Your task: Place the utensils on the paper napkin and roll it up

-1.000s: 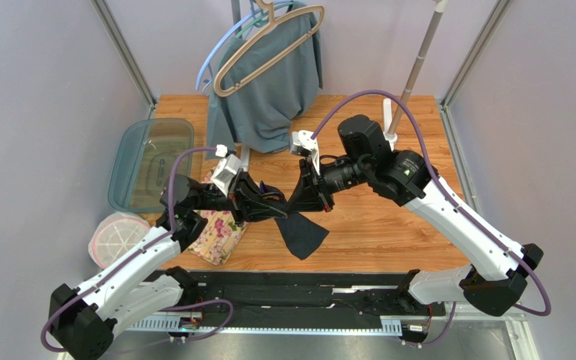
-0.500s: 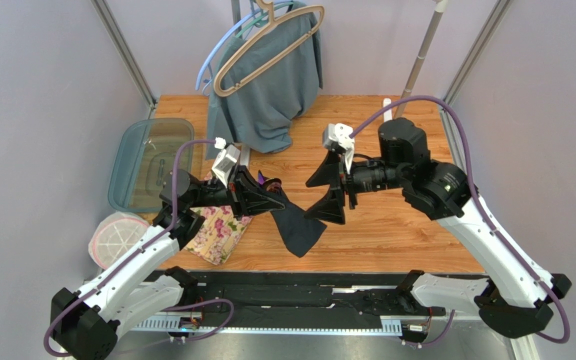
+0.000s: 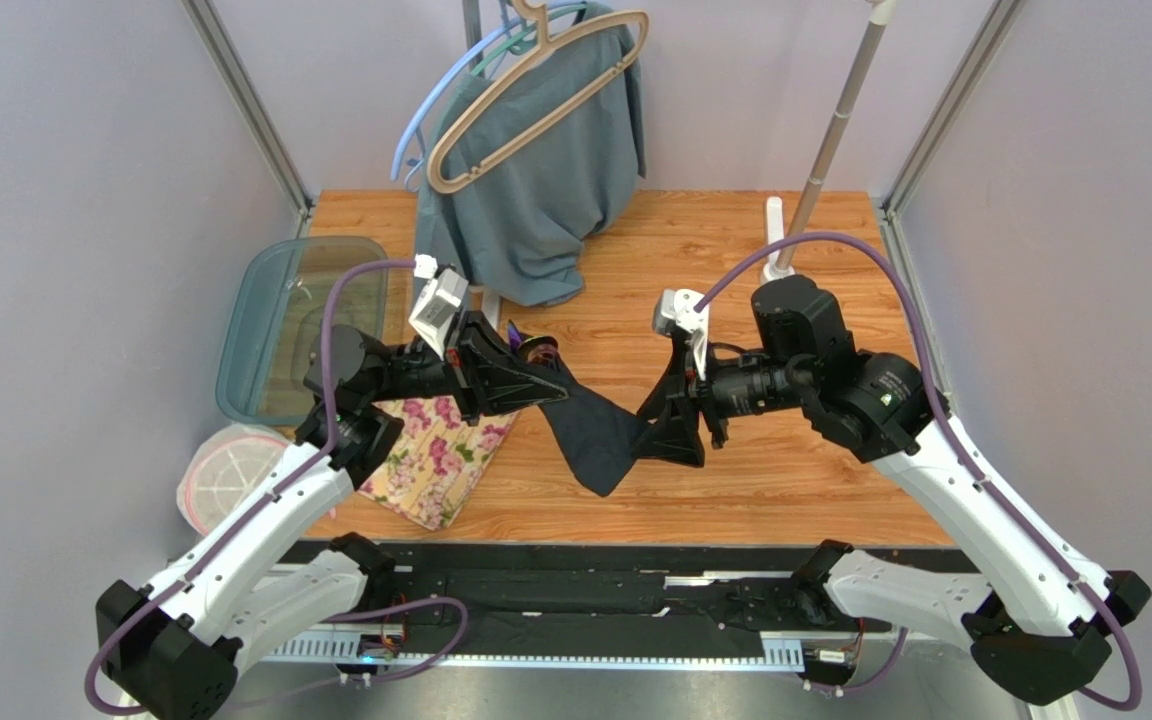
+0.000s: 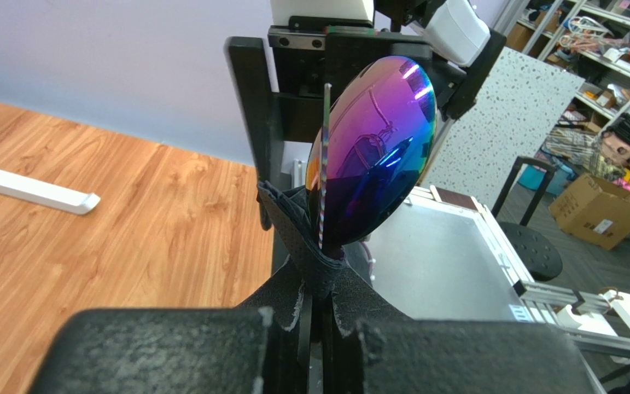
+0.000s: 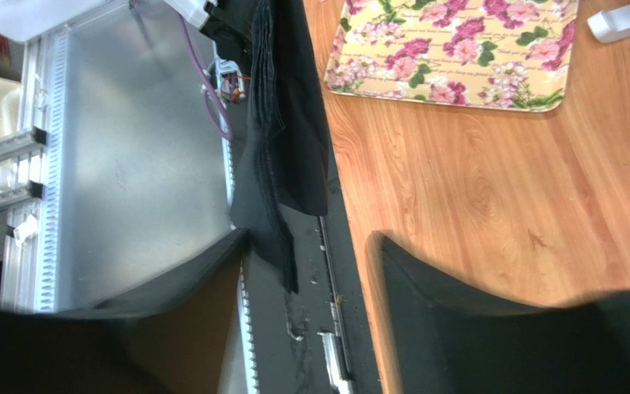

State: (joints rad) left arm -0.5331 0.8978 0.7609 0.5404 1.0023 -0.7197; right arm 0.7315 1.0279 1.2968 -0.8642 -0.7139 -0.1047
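Your table (image 3: 808, 465) is a wood-grain top. A floral mat (image 3: 440, 458) lies on its near left part, set at an angle, one corner close to the near edge. A clear tub (image 3: 289, 323) sits at the left edge. A white stand foot (image 3: 776, 225) rests at the far right.

Bright, even overhead light; soft shadows on the table (image 3: 717, 255). Spoon (image 4: 380, 148) bowl shows mirror glare. Left end effector (image 4: 314, 316) and right end effector (image 5: 308, 246) blur near their lenses; top view sharp.

Open tabletop (image 3: 778, 480) right of napkin (image 3: 597, 435), garment (image 3: 537, 165) hanging at back, tub (image 3: 270, 293) and floral mat (image 3: 440, 458) crowding left
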